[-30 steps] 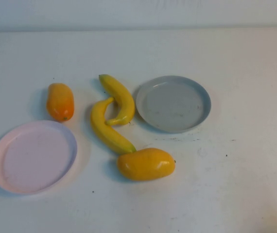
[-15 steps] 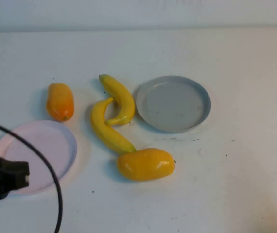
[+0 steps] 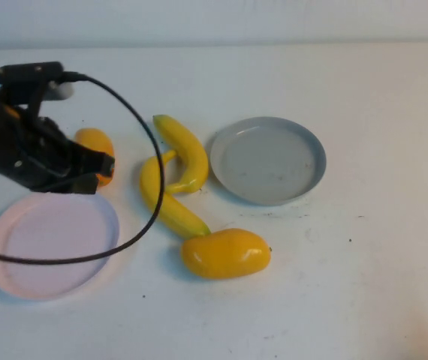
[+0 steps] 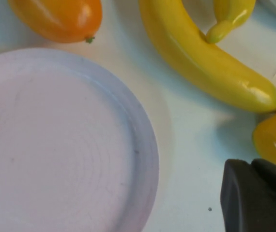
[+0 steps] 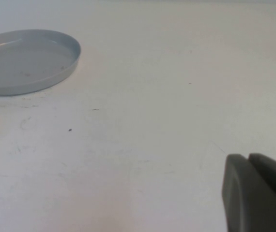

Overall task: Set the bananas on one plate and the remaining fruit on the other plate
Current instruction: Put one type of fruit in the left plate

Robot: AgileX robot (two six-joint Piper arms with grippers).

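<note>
Two yellow bananas (image 3: 185,152) (image 3: 164,201) lie crossed mid-table, between the grey-blue plate (image 3: 304,146) and the orange fruit (image 3: 92,140). The larger yellow-orange fruit (image 3: 225,253) rests at the near end of the lower banana (image 4: 206,65). The pale pink plate (image 3: 49,241) is bare. My left gripper (image 3: 103,165) hangs shut and empty beside the orange fruit (image 4: 58,17), above the pink plate's (image 4: 55,145) far rim, its arm covering part of that fruit. My right gripper (image 5: 249,159) is shut and empty over bare table, away from the grey plate (image 5: 26,60); the high view does not show it.
A black cable (image 3: 143,150) loops from the left arm down across the pink plate. The white table's back edge meets a wall (image 3: 214,22) behind the objects. Bare table stretches to the right of the grey plate.
The left arm came in from the near left corner and swung forward over the pink plate to the orange fruit. Fruit and plates have not moved.
</note>
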